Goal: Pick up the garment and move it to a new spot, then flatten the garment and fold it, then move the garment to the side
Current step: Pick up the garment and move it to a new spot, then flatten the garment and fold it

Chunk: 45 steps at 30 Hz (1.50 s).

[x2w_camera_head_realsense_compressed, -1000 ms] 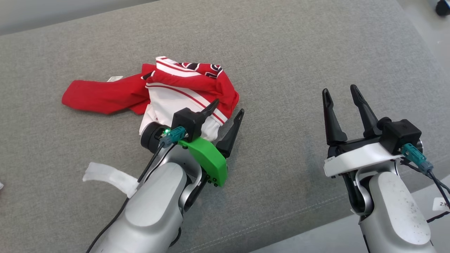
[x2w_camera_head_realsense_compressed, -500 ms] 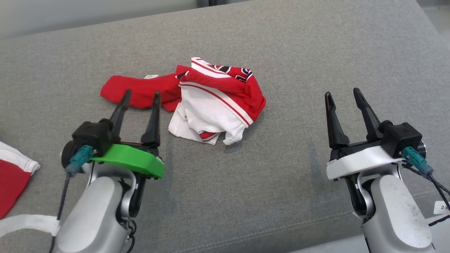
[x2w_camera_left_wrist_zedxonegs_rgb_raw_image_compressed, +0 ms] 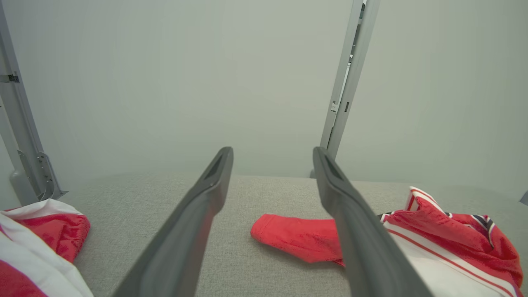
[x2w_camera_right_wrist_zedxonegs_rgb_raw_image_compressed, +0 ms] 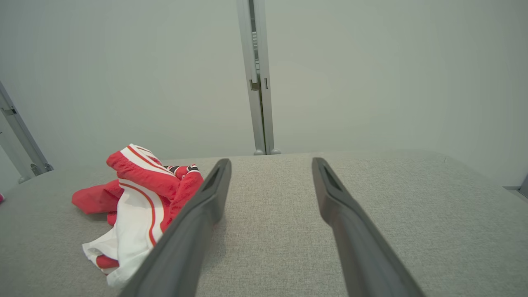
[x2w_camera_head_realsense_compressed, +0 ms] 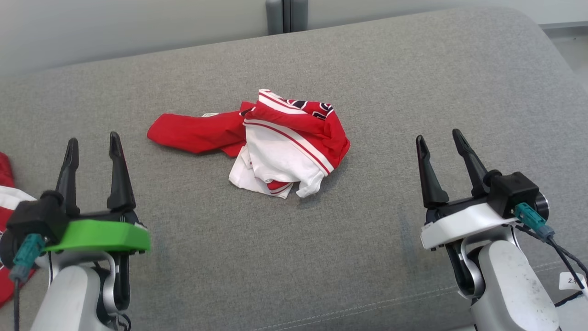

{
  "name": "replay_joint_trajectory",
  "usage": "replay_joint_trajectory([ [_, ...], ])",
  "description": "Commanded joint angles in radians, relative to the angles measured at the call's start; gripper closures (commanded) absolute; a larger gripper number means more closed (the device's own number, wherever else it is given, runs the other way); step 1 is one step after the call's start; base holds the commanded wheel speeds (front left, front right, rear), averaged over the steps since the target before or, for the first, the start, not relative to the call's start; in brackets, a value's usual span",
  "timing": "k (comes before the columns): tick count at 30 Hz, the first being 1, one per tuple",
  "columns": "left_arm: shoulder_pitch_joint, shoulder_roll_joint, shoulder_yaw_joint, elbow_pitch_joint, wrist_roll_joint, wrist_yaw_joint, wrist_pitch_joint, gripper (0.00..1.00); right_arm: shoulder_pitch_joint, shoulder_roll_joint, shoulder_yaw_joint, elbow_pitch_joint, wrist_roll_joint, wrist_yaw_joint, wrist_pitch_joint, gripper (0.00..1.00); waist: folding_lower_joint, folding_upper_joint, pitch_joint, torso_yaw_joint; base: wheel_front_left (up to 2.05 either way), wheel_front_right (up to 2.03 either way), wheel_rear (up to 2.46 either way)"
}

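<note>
A crumpled red and white garment (x2w_camera_head_realsense_compressed: pixel 280 145) lies bunched in the middle of the grey cushion, one red sleeve stretched out to its left. The left wrist view has the garment (x2w_camera_left_wrist_zedxonegs_rgb_raw_image_compressed: pixel 437 251) at lower right, and in the right wrist view the garment (x2w_camera_right_wrist_zedxonegs_rgb_raw_image_compressed: pixel 136 206) sits at left. My left gripper (x2w_camera_head_realsense_compressed: pixel 93 145) stands open at the lower left, well clear of the cloth, nothing between its fingers. At the lower right my right gripper (x2w_camera_head_realsense_compressed: pixel 440 141) is open too and empty, apart from the garment.
Another red and white cloth (x2w_camera_head_realsense_compressed: pixel 7 202) lies at the far left edge, also seen in the left wrist view as a cloth (x2w_camera_left_wrist_zedxonegs_rgb_raw_image_compressed: pixel 41 243) at lower left. The grey cushion (x2w_camera_head_realsense_compressed: pixel 413 82) ends at a pale wall with a metal post (x2w_camera_head_realsense_compressed: pixel 285 16) behind.
My left gripper has pulled back from the garment to the lower left, empty and open. The head camera has shifted, so the whole scene sits differently. The right gripper keeps its pose.
</note>
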Motion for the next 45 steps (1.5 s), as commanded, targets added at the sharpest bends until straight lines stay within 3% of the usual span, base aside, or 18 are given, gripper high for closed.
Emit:
replay_joint_trajectory([
  [1,0.039,-0.002,0.011,-0.007,0.028,0.002,-0.003,0.00,0.022,-0.002,0.005,0.003,-0.009,0.000,-0.004,0.00,0.0000,0.0000,-0.018,-0.006,0.00,0.00,0.00],
  [12,0.173,-0.032,0.042,0.002,0.164,0.006,-0.004,0.00,0.065,-0.003,0.055,0.025,-0.014,0.000,-0.004,0.00,0.0000,0.0000,-0.072,0.004,0.00,0.00,0.00],
  [28,0.162,-0.084,0.078,0.031,0.196,-0.031,-0.004,0.00,0.071,-0.003,0.050,0.031,-0.018,0.000,-0.004,0.00,0.0000,0.0000,-0.086,0.057,0.00,0.00,0.00],
  [39,0.112,-0.138,0.062,0.047,0.208,-0.059,-0.004,0.00,-0.010,-0.057,0.152,0.110,-0.006,0.000,-0.004,0.00,0.0000,0.0000,-0.038,0.187,0.00,0.00,0.00],
  [45,0.066,-0.188,0.032,0.077,0.216,-0.099,-0.004,0.00,-0.097,-0.121,0.268,0.242,-0.022,0.000,0.003,0.00,0.0000,0.0000,0.006,0.290,0.00,0.00,0.00],
])
